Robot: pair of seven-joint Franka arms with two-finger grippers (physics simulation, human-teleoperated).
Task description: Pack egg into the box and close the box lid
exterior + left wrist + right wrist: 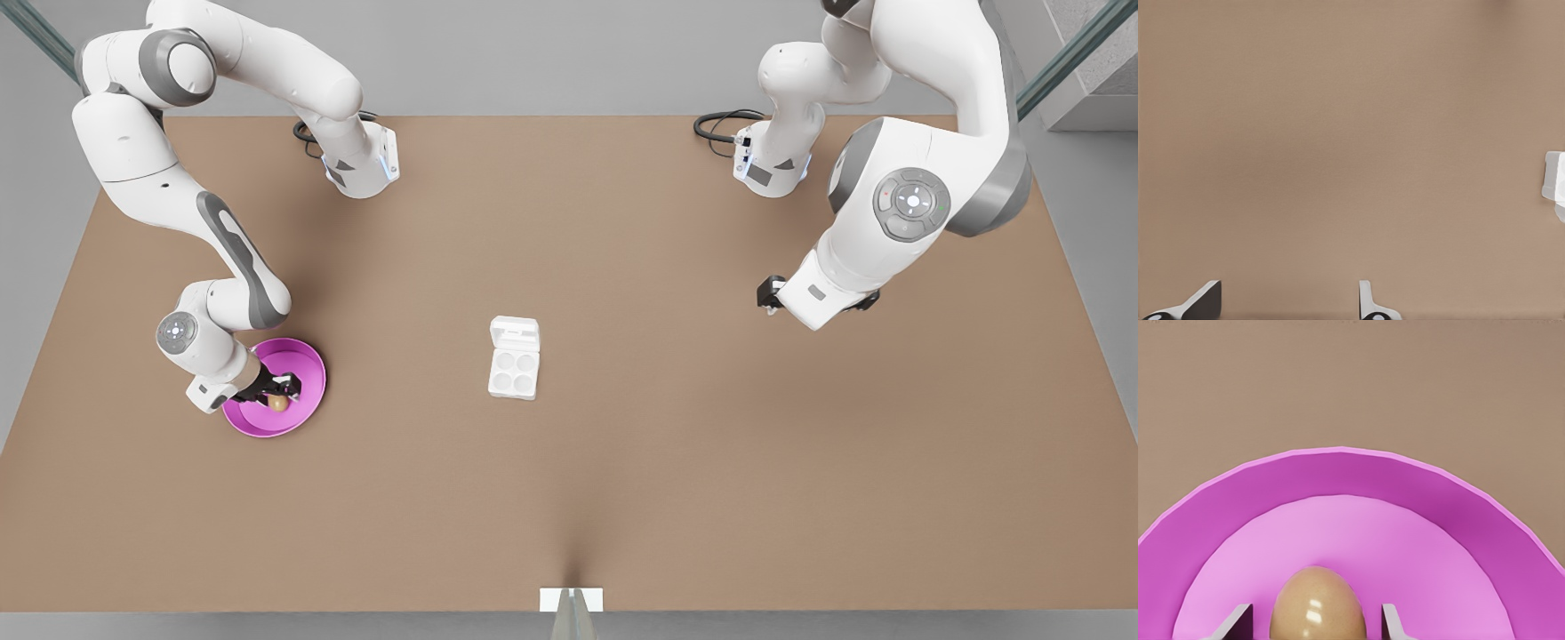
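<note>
Right claw (pixel 1317 623) straddles the egg (pixel 1315 603), fingers apart, not yet gripping.
Glossy tan oval lies in a smooth pink plate (pixel 1338 487) near the worktop's edge; next, clench and lift. White four-cup box (pixel 514 370), lid (pixel 515 335) open, sits mid-worktop; left claw (pixel 1288 307) waits, spread.
</note>
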